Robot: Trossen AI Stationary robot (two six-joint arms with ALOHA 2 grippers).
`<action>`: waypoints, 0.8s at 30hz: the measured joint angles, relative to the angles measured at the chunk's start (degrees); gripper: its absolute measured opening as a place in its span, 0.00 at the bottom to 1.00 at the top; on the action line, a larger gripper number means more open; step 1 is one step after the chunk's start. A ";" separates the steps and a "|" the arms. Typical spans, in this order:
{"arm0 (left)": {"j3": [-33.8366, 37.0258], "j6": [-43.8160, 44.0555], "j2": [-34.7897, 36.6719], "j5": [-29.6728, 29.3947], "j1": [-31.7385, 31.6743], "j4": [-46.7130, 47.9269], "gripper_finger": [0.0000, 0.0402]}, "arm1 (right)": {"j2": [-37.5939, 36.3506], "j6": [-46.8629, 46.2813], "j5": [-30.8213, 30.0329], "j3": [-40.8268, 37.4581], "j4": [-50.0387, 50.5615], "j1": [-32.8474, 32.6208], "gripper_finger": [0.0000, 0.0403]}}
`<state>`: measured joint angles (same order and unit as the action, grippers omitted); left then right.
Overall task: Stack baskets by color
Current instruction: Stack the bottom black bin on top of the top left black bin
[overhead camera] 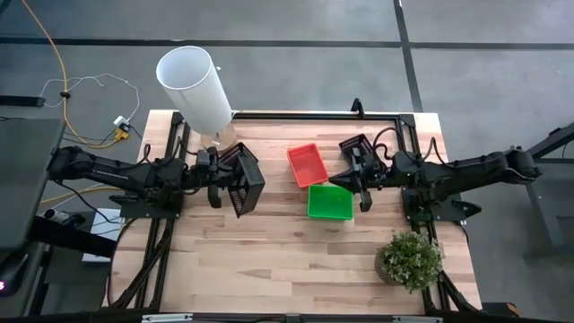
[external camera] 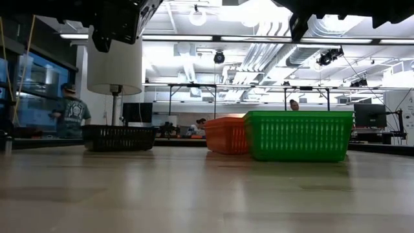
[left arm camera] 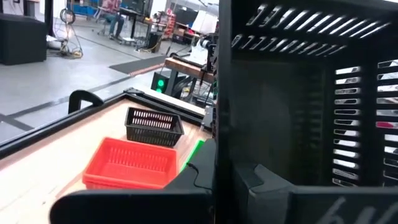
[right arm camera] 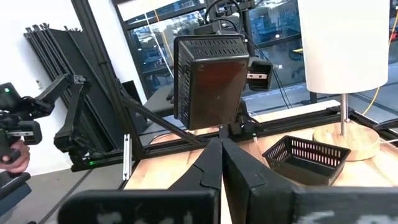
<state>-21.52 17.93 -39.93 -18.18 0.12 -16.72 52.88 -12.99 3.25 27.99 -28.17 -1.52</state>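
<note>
My left gripper (overhead camera: 224,179) is shut on a black basket (overhead camera: 244,179), which is tipped on its side high above the table's left part; its bottom (right arm camera: 208,81) faces the right arm. A second black basket (right arm camera: 308,158) rests flat on the table by the lamp's foot. A third black basket (overhead camera: 356,148) sits on the table just beyond my right gripper (overhead camera: 345,179), which is shut on nothing. A red basket (overhead camera: 307,164) and a green basket (overhead camera: 330,202) stand side by side on the table's middle. My left gripper holds the black basket by one wall at its rim (left arm camera: 222,124), one finger (left arm camera: 261,186) inside the basket and the other outside. The fingers come level from the table's left. The basket is lifted clear of the table, on its side, with its open top toward the left arm.
A tall white cylinder (overhead camera: 195,85) on a wooden foot stands at the far left corner. A small potted plant (overhead camera: 410,258) stands at the near right corner. Bare wood (overhead camera: 269,260) runs along the table's near side. People show in the room behind the table.
</note>
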 joint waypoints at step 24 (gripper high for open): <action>-25.89 -2.16 -14.84 6.06 -24.60 58.93 0.00 | 0.00 0.04 -0.02 0.02 0.88 0.00 0.00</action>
<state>-47.41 15.78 -54.78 -12.12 -24.48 42.22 52.88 -12.95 3.22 28.01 -27.29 -1.52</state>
